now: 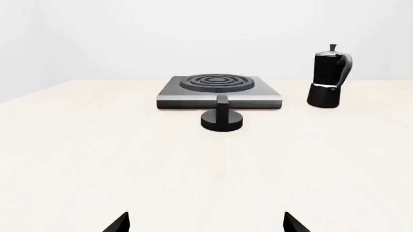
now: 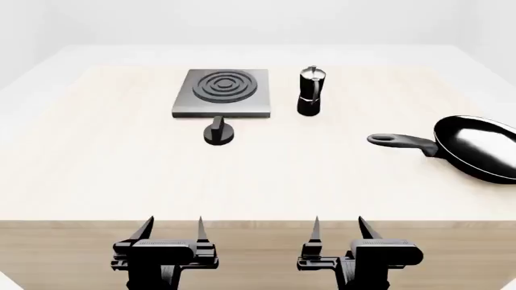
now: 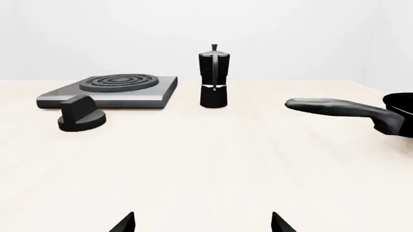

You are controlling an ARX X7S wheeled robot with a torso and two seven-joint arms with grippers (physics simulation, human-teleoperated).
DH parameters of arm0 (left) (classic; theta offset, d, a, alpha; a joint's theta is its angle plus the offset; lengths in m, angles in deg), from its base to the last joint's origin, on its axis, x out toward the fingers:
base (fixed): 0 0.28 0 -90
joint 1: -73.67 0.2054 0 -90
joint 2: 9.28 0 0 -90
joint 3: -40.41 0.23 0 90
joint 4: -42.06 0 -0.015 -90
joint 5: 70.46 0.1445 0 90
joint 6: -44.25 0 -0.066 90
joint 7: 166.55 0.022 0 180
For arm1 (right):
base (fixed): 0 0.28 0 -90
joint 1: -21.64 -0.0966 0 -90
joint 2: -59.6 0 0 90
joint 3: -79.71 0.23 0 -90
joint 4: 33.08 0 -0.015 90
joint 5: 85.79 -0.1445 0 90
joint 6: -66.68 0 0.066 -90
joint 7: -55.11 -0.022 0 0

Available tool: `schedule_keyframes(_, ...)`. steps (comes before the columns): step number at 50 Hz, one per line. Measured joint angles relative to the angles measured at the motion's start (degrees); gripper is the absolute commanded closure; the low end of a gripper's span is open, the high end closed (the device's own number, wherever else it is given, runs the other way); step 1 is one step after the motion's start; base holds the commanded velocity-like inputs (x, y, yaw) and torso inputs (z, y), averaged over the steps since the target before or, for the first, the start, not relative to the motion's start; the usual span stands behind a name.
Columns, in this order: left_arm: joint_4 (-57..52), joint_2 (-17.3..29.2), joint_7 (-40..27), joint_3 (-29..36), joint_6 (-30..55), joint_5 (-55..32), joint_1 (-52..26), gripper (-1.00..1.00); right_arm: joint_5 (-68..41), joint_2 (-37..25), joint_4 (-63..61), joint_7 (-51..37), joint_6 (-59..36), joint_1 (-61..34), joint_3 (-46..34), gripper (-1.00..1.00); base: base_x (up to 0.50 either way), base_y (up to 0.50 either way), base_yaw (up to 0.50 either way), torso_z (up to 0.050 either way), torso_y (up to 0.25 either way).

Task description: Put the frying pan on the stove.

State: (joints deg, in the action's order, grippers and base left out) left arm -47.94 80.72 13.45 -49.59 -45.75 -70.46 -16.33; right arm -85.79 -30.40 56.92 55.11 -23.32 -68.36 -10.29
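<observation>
Pan [image 2: 482, 147]: laid far right, handle turned toward the right hand [image 2: 338, 232].
Stove [image 2: 222, 92]: left bare.
Hands: both spread apart, nothing held.

The head view looks forward and steeply down over the table [image 2: 96, 181], taking in the near edge and both arms. Each wrist view sits low near that edge, facing level across the tabletop — finger tips just in frame. All three share the stove [image 2: 222, 92], knob [image 2: 219, 131] and moka pot [image 2: 310, 90]; the frying pan [image 2: 475, 147] shows only from head and right wrist.
</observation>
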Motion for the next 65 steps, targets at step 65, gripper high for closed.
schedule_keyframes(65, -10.9, 6.1, -5.2, 7.7, 5.0, -3.3, 1.2, -1.0, -3.1, -6.6, -13.5, -7.1, -5.9, 0.1, -6.3, -1.0, 0.19, 0.0, 0.0, 0.0, 0.0)
